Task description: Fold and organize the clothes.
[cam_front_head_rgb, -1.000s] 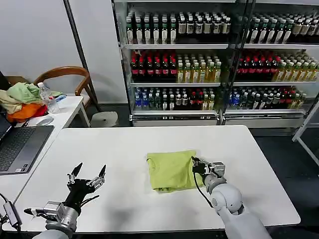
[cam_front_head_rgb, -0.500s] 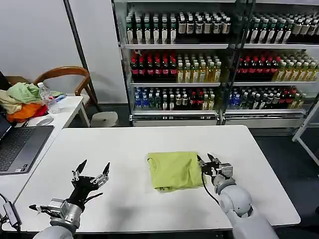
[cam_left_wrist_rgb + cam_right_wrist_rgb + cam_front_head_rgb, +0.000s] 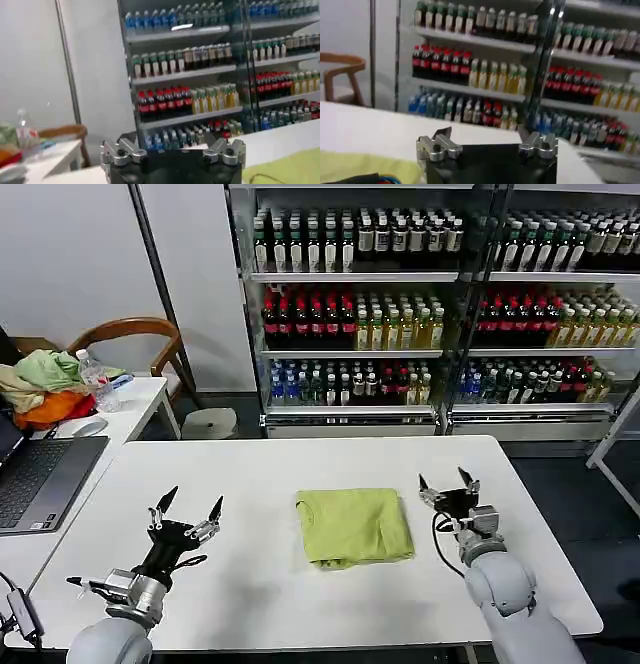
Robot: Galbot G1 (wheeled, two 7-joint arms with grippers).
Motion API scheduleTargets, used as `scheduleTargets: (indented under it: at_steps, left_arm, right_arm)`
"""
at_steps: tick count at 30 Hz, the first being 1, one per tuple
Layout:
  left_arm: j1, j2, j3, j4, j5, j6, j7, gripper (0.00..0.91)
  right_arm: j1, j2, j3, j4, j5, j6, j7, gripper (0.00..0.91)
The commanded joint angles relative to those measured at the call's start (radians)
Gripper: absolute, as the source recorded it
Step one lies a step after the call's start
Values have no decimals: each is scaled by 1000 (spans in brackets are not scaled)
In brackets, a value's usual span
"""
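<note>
While the lime yellow-green T-shirt (image 3: 354, 526) lies folded into a rough rectangle on the white bench (image 3: 270, 474), we hold both grippers off it, one to either side. Our right gripper (image 3: 448, 484) stands just beside the shirt's right edge, clear of the cloth, its jaws spread wide and its fingertips pointing up and away toward the far side of the bench. Our left gripper (image 3: 187, 511) hovers well apart from the shirt on its left, above bare bench, and its jaws are likewise wide with nothing between them.

From the left wrist camera we see the gripper's two finger bases (image 3: 121, 151) set apart, and a corner of the shirt (image 3: 290, 167) off to one side beyond them. From the right wrist camera the finger bases (image 3: 437, 145) are also apart, with a strip of the yellow-green cloth (image 3: 365, 167) low beside the gripper body.

The shirt sits between our two sets of jaws, nearer the right ones, with its front edge slightly rumpled where a fold bulges. No printed graphic faces up.

Beyond both grippers stand drink shelves (image 3: 430, 294) stocked with bottles. Far off to the left of our left jaws, a side table carries a laptop (image 3: 40, 474), a water bottle (image 3: 95, 381) and a heap of pale green, beige and orange garments (image 3: 45, 387), with a wooden chair (image 3: 135, 344) behind it.
</note>
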Motion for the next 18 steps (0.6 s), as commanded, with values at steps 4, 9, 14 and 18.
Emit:
scheduleTargets:
  at_steps: [4, 9, 14, 18]
  left_arm:
    - [-153, 18, 47, 148, 67, -95, 57, 907]
    - [-190, 20, 60, 186, 66, -114, 65, 907]
    - [-210, 18, 67, 219, 64, -131, 78, 907]
    - [-209, 20, 64, 217, 61, -134, 76, 907]
  right_arm:
    - [-6, -29, 127, -45, -91, 204, -85, 907]
    - [-6, -30, 128, -59, -103, 229, -89, 907]
    - [2, -22, 122, -84, -113, 230, -88, 907]
    - [4, -22, 118, -91, -115, 227, -91, 907]
